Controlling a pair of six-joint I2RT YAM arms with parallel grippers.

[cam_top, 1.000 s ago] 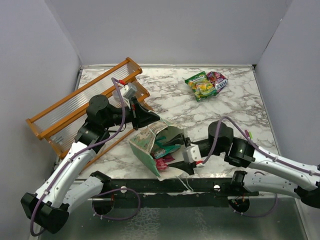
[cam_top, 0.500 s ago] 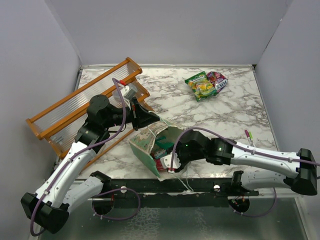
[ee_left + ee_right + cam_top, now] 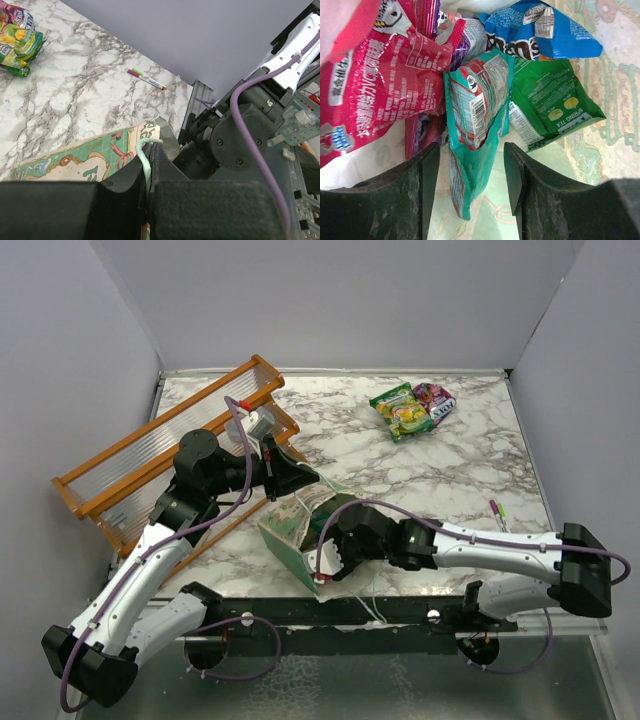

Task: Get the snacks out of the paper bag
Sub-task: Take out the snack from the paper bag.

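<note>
The mint-green paper bag (image 3: 290,540) lies on its side near the table's front edge, its mouth facing right. My left gripper (image 3: 303,479) is shut on the bag's string handle and holds the mouth open. My right gripper (image 3: 326,556) is inside the mouth, open. In the right wrist view the right gripper (image 3: 472,170) has its jaws on either side of the lower end of a teal packet (image 3: 475,110), not touching it. A red packet (image 3: 380,80), a green packet (image 3: 550,102) and a blue packet (image 3: 540,35) lie around it in the bag. Two snacks (image 3: 412,408) lie on the table near the back edge, just right of centre.
An orange wooden rack (image 3: 160,455) stands at the left, behind my left arm. A pink-capped pen (image 3: 497,511) lies near the right edge and also shows in the left wrist view (image 3: 146,79). Grey walls close in the table on three sides.
My right arm has swung left and stretched out, and its gripper has gone from outside the bag's mouth into it. The left arm and the bag have stayed put.
</note>
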